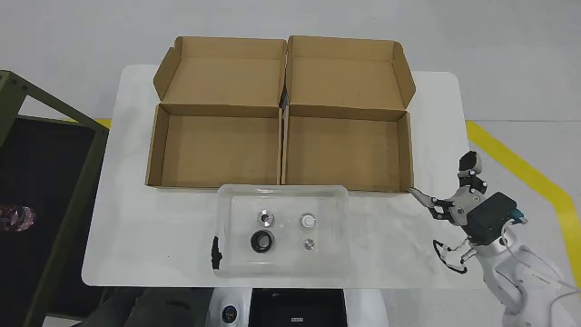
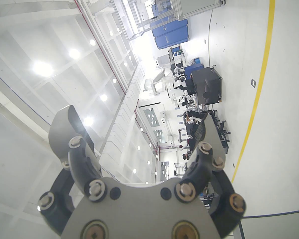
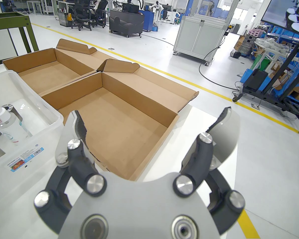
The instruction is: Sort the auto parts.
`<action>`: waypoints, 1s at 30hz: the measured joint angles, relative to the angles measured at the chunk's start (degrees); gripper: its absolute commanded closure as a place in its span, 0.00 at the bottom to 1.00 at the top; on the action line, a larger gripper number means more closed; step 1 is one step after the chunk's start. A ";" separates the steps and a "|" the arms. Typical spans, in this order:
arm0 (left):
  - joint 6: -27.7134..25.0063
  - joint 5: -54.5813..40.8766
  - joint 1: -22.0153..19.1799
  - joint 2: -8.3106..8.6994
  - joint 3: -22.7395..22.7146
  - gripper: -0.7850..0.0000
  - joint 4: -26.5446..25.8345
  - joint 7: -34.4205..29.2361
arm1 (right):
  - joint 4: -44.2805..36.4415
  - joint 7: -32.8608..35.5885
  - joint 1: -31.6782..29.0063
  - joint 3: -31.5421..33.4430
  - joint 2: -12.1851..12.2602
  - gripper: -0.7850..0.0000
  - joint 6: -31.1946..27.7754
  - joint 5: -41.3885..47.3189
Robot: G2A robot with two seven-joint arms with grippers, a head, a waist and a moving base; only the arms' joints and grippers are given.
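Note:
A clear plastic bin [image 1: 283, 193] at the table's front holds a metal cylinder [image 1: 265, 216], a small white bottle [image 1: 309, 221], a black ring [image 1: 263, 241] and a small metal part [image 1: 310, 243]. Behind it two open cardboard boxes stand side by side, left box [image 1: 218, 150] and right box [image 1: 345, 153], both with nothing inside. My right gripper [image 1: 428, 220] hovers open to the right of the bin, near the table's front right corner. In the right wrist view, the right gripper [image 3: 152, 118] faces the right box [image 3: 119, 125], with the bin [image 3: 27, 115] and bottle [image 3: 2, 123] beside it. My left gripper [image 2: 139, 123] is open, holds nothing and points out across the room.
A dark green rack [image 1: 36, 191] stands off the table's left side. Both box lids [image 1: 345, 77] lie folded back toward the table's far edge. Bare white table [image 1: 136, 236] lies left of the bin. A yellow floor line [image 1: 517, 168] runs to the right.

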 measured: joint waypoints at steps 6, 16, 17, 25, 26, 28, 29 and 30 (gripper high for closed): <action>0.00 0.00 0.00 0.00 0.00 0.00 0.00 0.00 | 0.00 0.00 0.00 0.00 0.00 0.00 0.00 0.00; 0.00 0.00 0.00 0.00 0.00 0.00 0.00 0.00 | 0.00 0.00 0.00 0.00 0.00 0.00 0.00 0.00; 0.00 0.00 0.00 0.00 0.00 0.00 0.00 0.00 | 0.00 0.00 0.00 0.00 0.00 0.00 0.00 0.00; 0.00 0.00 0.00 0.00 0.00 0.00 0.00 0.00 | -1.18 6.12 2.01 -1.92 0.43 0.00 -4.42 0.29; 0.00 0.00 0.00 0.00 0.00 0.00 0.00 0.00 | -1.66 7.25 2.51 -2.30 0.55 0.00 -5.55 -0.04; 0.00 0.00 0.00 0.00 0.00 0.00 0.00 0.00 | -2.60 8.89 3.22 -3.03 0.73 0.00 -7.15 -0.90; 0.00 0.00 0.00 0.00 0.00 0.00 0.00 0.00 | -3.33 9.66 3.71 -3.70 0.84 0.00 -8.12 -1.65; 0.00 0.00 0.00 0.00 0.00 0.00 0.00 0.00 | -3.72 10.01 4.03 -4.33 0.90 0.00 -8.81 -1.96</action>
